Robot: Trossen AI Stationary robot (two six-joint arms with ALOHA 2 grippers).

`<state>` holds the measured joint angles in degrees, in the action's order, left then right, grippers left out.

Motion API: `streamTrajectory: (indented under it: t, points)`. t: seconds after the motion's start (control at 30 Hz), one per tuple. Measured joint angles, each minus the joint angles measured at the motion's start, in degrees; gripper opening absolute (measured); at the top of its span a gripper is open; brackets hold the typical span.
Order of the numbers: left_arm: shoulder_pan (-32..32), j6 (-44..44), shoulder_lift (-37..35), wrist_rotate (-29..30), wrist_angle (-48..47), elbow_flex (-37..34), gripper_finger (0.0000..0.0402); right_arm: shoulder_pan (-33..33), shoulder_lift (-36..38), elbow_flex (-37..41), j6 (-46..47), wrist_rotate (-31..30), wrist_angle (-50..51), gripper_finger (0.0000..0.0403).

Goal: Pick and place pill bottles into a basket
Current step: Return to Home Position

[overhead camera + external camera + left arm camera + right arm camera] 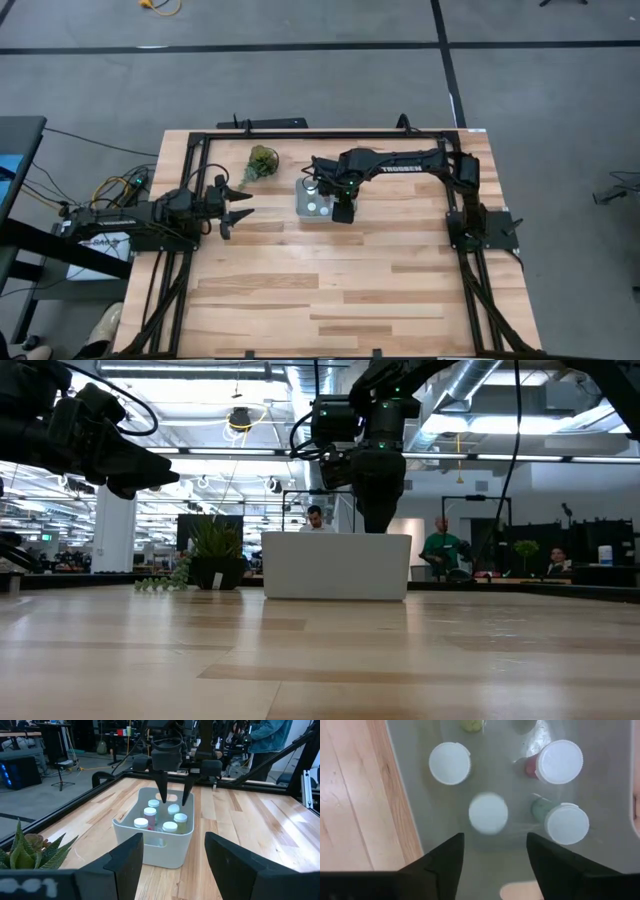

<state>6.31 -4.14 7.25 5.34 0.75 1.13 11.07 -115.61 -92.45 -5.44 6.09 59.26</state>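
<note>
The pale basket point(315, 200) stands on the table's far middle and also shows in the low view point(335, 565). Several white-capped pill bottles point(170, 826) stand upright inside it. My right gripper point(173, 802) is open, points down and hangs just over the bottles at the basket's right side. In the right wrist view point(492, 840) one blurred cap point(488, 813) lies just past its fingertips, clear of them. My left gripper point(240, 203) is open and empty, to the left of the basket and above the table.
A small green potted plant point(262, 160) stands on the table to the far left of the basket. The black metal frame point(330, 132) runs around the table's edges. Bare wood lies on the near side of the basket. People show in the room beyond.
</note>
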Motion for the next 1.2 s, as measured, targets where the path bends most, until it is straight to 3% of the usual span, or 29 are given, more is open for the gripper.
streamTrajectory:
  t: [0.33, 0.63, 0.8, 1.0, 1.2]
  points:
    - [0.0, 0.0, 0.0, 0.0, 0.0, 0.0, 0.0201, 0.0, 0.5, -2.7, -0.6, -0.1, 1.0, 0.0225]
    - [0.0, 0.0, 0.0, 0.0, 0.0, 0.0, 0.0201, -1.0, 0.6, -14.4, -0.6, 0.0, 8.4, 0.0224]
    - [0.0, 0.0, 0.0, 0.0, 0.0, 0.0, 0.0201, -3.4, 6.6, -17.2, -1.4, 1.9, 6.2, 0.0223]
    - [0.0, 0.0, 0.0, 0.0, 0.0, 0.0, 0.0201, -6.9, 20.6, -9.1, 1.5, 1.6, -2.9, 0.0220]
    - [0.0, 0.0, 0.0, 0.0, 0.0, 0.0, 0.0201, -11.9, 35.9, 8.6, 2.5, 1.7, -21.7, 0.0213]
